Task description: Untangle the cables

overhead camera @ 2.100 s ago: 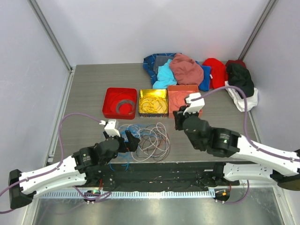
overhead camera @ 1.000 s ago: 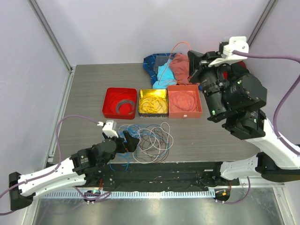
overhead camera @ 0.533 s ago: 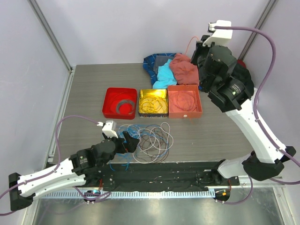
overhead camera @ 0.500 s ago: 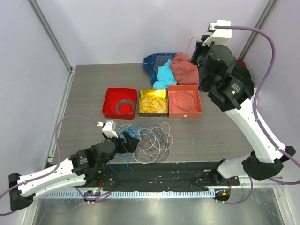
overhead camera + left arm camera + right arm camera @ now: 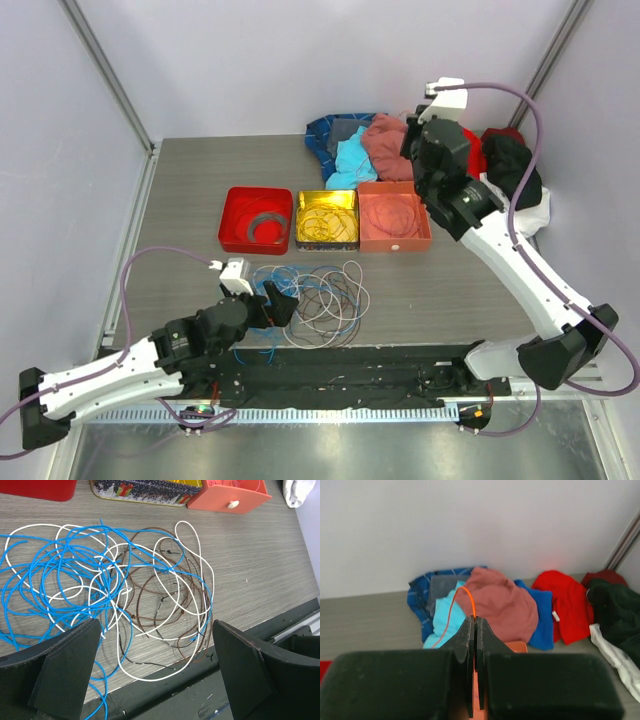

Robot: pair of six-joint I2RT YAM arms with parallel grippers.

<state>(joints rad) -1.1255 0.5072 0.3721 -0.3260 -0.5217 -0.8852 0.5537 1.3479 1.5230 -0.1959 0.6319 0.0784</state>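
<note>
The loose cables (image 5: 315, 300) lie tangled on the table near the front: blue, white and brown wires, also in the left wrist view (image 5: 125, 580). My left gripper (image 5: 277, 301) is open and empty, low over the tangle's near left side; its jaws (image 5: 155, 675) stand wide apart. My right gripper (image 5: 410, 130) is raised above the back of the orange tray (image 5: 424, 232) and is shut on a thin orange cable (image 5: 469, 597), which loops out of the closed jaws (image 5: 474, 622). More orange cable lies coiled in that tray.
A red tray (image 5: 232, 222) holds a grey cable and a yellow tin (image 5: 327, 194) holds yellow cable, left of the orange tray. A heap of coloured clothes (image 5: 345, 160) lies at the back right, also in the right wrist view (image 5: 505, 605). A black rail runs along the near edge.
My right arm rose from the tangle with the orange cable, swung high, and has now come down a little toward the clothes. The left arm has barely moved.
</note>
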